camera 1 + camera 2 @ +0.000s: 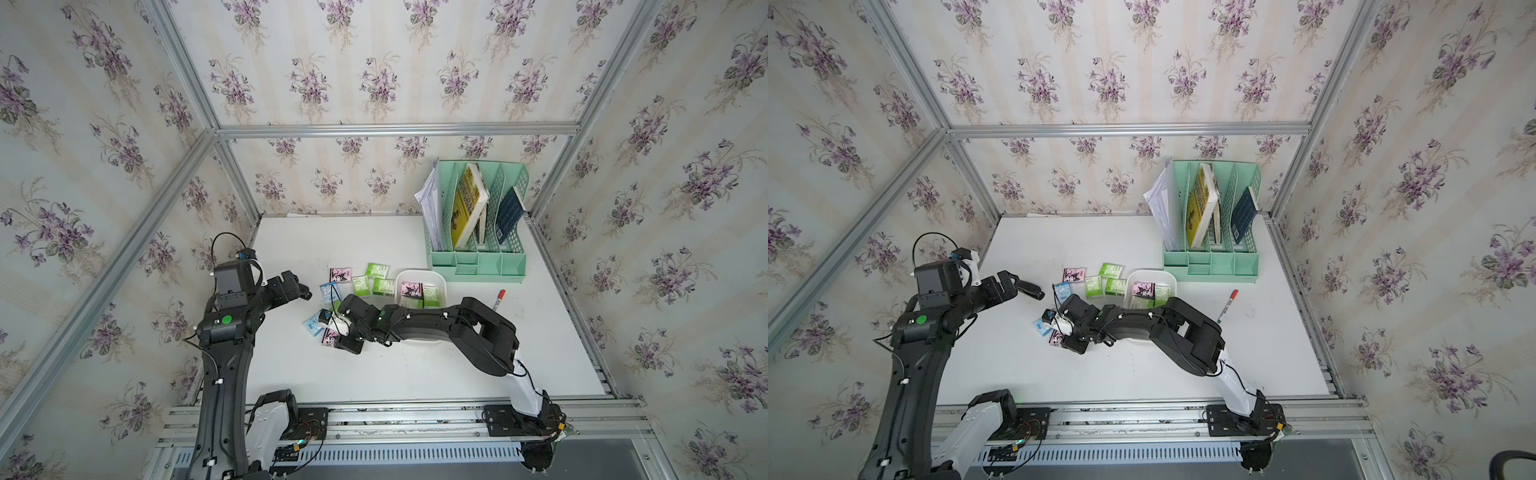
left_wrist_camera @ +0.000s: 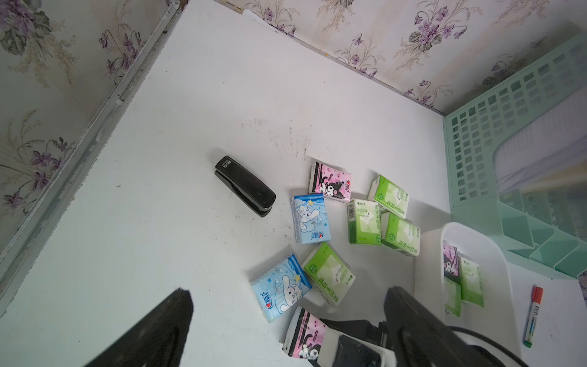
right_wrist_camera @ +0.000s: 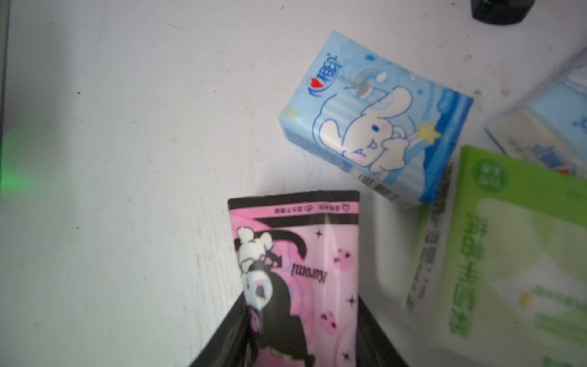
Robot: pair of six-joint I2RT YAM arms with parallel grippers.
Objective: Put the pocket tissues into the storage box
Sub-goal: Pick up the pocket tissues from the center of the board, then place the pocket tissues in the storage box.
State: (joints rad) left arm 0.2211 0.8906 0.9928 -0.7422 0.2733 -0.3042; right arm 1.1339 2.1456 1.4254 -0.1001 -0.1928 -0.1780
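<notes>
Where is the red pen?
In both top views the red-capped pen lies on the table, right of the white storage box, near the green organizer.

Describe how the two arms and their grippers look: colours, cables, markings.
Both arms are mostly black, each with a white link near the base. The left arm carries a round green sticker and thin black cables in white clips. The right arm shows small green lights. The left gripper and right gripper have black fingers.

Glossy plastic film wraps the pocket tissues [image 2: 310,219] — storage box [image 2: 495,263] smooth white plastic, table [image 2: 222,95] matt and scuffed
</notes>
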